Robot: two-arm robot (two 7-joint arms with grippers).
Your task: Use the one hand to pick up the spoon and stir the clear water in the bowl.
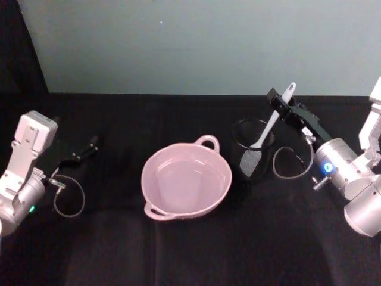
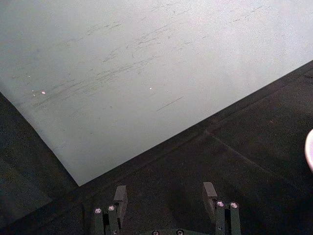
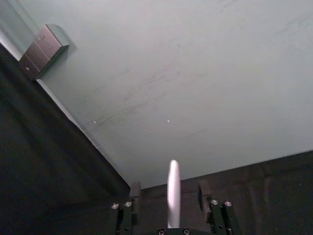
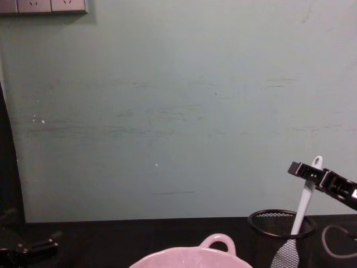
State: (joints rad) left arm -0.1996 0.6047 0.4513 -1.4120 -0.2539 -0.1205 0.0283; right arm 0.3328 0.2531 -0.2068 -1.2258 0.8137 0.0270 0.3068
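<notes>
Spoon (image 4: 305, 205) blade is blurred behind the mesh of the black wire cup (image 4: 280, 237); cup base is cut off by chest view's bottom edge. Pink bowl (image 4: 195, 257) is cropped there too, only rim & loop handle seen. Contact betw. right claw (image 3: 168, 193) pads & spoon handle is absent. Left claw (image 2: 165, 196) is cut at wrist view's edge. Water in bowl can't be made out.
</notes>
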